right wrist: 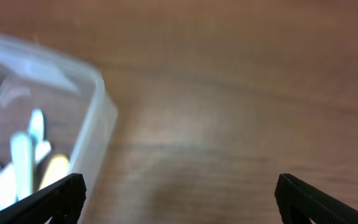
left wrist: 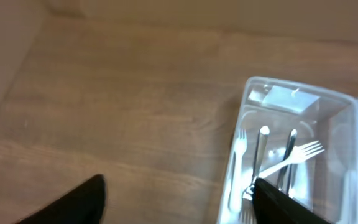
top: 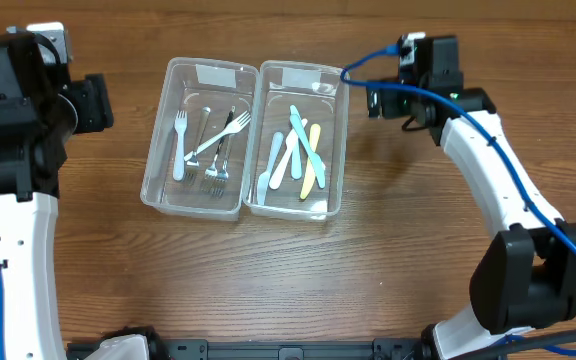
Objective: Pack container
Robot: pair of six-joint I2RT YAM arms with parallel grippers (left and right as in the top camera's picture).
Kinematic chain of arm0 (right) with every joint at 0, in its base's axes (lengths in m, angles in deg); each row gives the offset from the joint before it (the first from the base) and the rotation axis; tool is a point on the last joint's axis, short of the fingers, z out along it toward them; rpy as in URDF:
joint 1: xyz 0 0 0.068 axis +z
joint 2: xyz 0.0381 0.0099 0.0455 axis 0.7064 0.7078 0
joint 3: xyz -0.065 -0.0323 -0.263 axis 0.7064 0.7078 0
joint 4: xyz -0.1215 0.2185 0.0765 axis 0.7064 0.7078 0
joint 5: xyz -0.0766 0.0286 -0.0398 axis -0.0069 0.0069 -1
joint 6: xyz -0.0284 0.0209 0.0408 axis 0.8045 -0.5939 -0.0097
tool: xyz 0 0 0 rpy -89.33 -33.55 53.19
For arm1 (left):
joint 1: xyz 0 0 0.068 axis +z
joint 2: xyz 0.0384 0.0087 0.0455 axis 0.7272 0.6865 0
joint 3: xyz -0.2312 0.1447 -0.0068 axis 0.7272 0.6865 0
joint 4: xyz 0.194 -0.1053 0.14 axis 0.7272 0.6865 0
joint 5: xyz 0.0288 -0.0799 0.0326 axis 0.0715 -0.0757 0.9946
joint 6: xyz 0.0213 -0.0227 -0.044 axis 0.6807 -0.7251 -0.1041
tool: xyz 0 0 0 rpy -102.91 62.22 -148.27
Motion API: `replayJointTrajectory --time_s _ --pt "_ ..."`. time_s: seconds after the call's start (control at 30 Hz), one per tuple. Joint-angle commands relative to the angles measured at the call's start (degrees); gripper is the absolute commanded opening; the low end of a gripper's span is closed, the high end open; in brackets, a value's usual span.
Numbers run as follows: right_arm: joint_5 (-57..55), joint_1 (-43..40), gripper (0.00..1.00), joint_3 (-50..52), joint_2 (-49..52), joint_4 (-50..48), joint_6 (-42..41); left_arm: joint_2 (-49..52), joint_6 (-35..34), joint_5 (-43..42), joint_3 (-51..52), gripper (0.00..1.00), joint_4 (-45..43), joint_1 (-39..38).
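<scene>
Two clear plastic containers stand side by side on the wooden table. The left container [top: 160,160] holds several forks [top: 216,145], metal and white; it also shows in the left wrist view [left wrist: 297,102]. The right container [top: 336,150] holds several pastel plastic knives [top: 296,155], blue, white and yellow; its corner shows in the right wrist view [right wrist: 98,118]. My left gripper [left wrist: 179,199] is open and empty, left of the fork container. My right gripper [right wrist: 179,193] is open and empty over bare table, right of the knife container.
A blue cable [top: 523,190] runs along the right arm [top: 488,160]. The left arm [top: 13,150] stands at the table's left edge. Bare wooden table lies in front of both containers.
</scene>
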Motion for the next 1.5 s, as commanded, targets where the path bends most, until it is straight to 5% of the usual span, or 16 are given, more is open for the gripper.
replayJointTrajectory --time_s 0.0,0.1,0.53,0.77,1.13,1.47 --pt "-1.6 -0.6 1.0 -3.3 -3.2 1.4 -0.6 0.9 3.4 -2.3 0.6 0.85 1.7 0.3" --pt "-1.6 -2.8 1.0 -3.3 -6.0 5.2 -2.3 0.4 3.4 -2.3 1.3 1.0 2.3 0.3" --pt "0.9 -15.1 1.0 -1.3 -26.1 15.5 -7.5 -17.0 2.5 -3.0 17.6 1.0 -5.4 0.2" --pt "0.6 -12.7 1.0 10.4 -41.8 15.7 -8.6 -34.0 2.5 -0.8 28.0 1.0 -8.4 -3.1" --pt "-5.9 1.6 1.0 28.8 -70.2 26.2 -14.7 -51.7 -0.1 6.9 33.0 1.0 -0.6 -10.4" --pt "-5.9 2.4 1.0 32.0 -73.4 26.4 -18.4 -54.3 -2.0 8.8 34.4 1.0 3.5 -10.4"
